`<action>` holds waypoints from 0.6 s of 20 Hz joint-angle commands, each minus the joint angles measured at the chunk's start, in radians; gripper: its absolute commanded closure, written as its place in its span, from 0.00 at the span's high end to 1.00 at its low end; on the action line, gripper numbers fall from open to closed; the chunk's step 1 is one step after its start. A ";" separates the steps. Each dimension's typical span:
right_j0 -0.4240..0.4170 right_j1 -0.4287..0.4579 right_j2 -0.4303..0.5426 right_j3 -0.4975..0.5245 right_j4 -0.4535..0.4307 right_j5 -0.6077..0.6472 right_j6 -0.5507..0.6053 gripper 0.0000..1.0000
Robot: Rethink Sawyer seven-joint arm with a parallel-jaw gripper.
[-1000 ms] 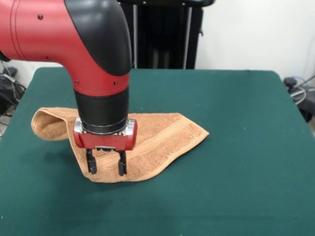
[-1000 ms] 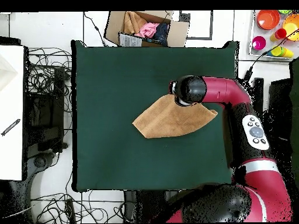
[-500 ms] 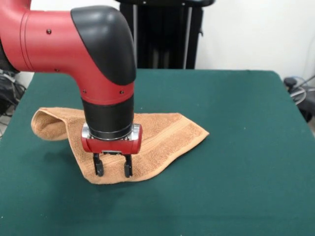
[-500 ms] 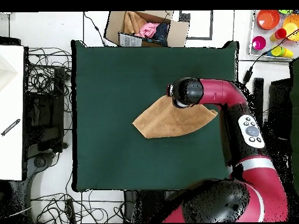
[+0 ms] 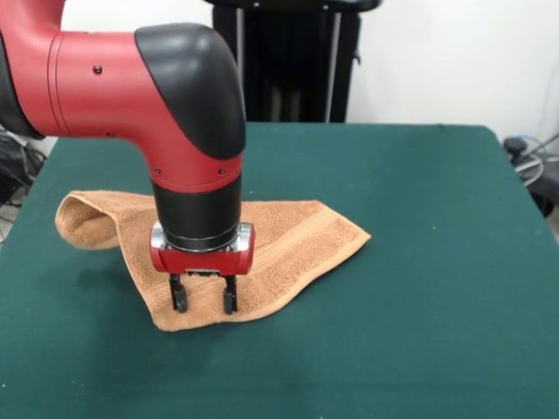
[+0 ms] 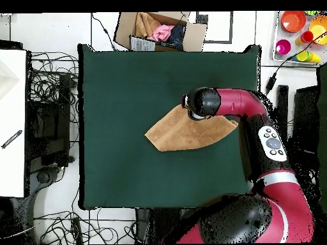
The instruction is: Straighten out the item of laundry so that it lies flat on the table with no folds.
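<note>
The orange-tan towel (image 5: 288,240) lies folded on the dark green table (image 5: 419,262), left of centre in the front view, with a rolled-over fold at its left end and a pointed corner at the right. In the overhead view the towel (image 6: 179,134) is a folded wedge. My gripper (image 5: 203,301) points straight down over the towel's near corner, its two black fingers apart, tips just at the cloth. Nothing is between them. In the overhead view the arm's wrist (image 6: 203,102) hides the gripper.
A cardboard box (image 6: 159,30) with cloths stands beyond the table's far edge in the overhead view. Coloured bowls and cups (image 6: 300,32) sit at the top right. Cables lie on the floor at the left.
The gripper has moved down and slightly right in the front view, onto the towel's near corner. The towel has not moved.
</note>
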 commanded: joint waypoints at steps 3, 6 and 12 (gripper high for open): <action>0.026 0.035 0.015 0.086 -0.085 -0.031 -0.183 1.00; 0.025 0.032 0.019 0.086 -0.112 -0.060 -0.176 0.00; 0.027 0.029 0.041 0.083 -0.100 -0.075 -0.141 0.00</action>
